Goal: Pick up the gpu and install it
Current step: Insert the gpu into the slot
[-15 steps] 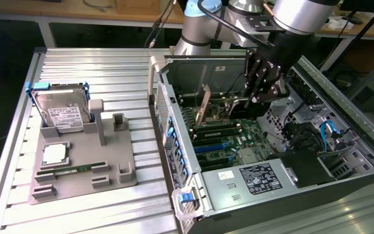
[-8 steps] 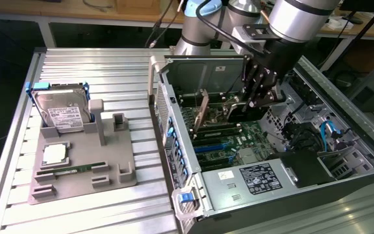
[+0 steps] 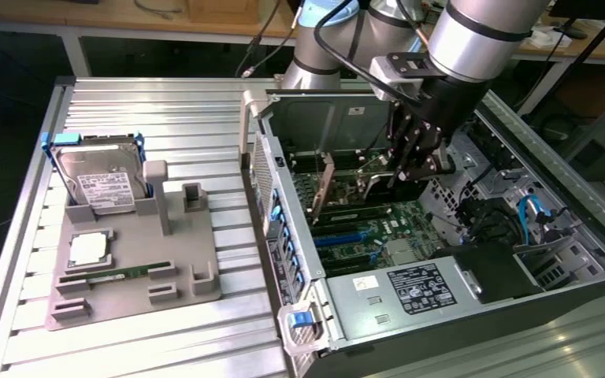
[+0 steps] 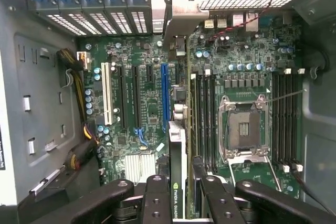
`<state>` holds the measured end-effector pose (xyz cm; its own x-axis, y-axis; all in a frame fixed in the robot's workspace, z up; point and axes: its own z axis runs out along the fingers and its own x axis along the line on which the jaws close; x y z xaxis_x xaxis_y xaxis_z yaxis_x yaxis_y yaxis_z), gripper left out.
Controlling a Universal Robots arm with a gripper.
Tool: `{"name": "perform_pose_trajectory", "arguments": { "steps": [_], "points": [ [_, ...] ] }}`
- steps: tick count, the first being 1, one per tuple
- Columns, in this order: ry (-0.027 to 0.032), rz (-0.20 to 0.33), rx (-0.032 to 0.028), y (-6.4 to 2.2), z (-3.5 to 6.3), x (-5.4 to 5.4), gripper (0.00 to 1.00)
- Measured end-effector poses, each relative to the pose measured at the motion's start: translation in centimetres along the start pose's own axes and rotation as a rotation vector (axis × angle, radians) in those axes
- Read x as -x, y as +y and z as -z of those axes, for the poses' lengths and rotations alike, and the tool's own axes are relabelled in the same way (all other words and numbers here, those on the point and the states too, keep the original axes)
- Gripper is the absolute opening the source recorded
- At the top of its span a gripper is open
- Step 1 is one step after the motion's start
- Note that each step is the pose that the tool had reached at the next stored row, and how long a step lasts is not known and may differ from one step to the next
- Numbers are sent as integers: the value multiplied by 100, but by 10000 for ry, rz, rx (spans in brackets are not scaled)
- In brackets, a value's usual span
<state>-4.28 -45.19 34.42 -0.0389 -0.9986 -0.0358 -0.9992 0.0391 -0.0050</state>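
Your gripper (image 3: 415, 170) grasps the gpu (image 4: 177, 161) edge-on inside the case (image 3: 265, 157), over the motherboard (image 4: 131, 51); the hard drive (image 3: 98, 177) lies at the exterior view's nine o'clock.

Exterior cam: I look down from high, mid-range, across the table (image 3: 124, 102); open case (image 3: 324, 118) lies centre to 4 o'clock, arm (image 3: 481, 24) enters at 1 o'clock | Wrist cam: I sit behind the gripper (image 4: 177, 174), close, facing straight into the case | Shared: motherboard (image 4: 126, 61), probably its slot-side half.
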Motion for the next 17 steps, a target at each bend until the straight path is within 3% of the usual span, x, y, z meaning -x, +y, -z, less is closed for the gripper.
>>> {"name": "perform_pose_trajectory", "arguments": {
  "steps": [11, 17],
  "points": [
    [-1, 1, -12, 27, -168, -7, 27],
    [-2, 2, -31, 101, -240, -15, 27]
  ]
}}
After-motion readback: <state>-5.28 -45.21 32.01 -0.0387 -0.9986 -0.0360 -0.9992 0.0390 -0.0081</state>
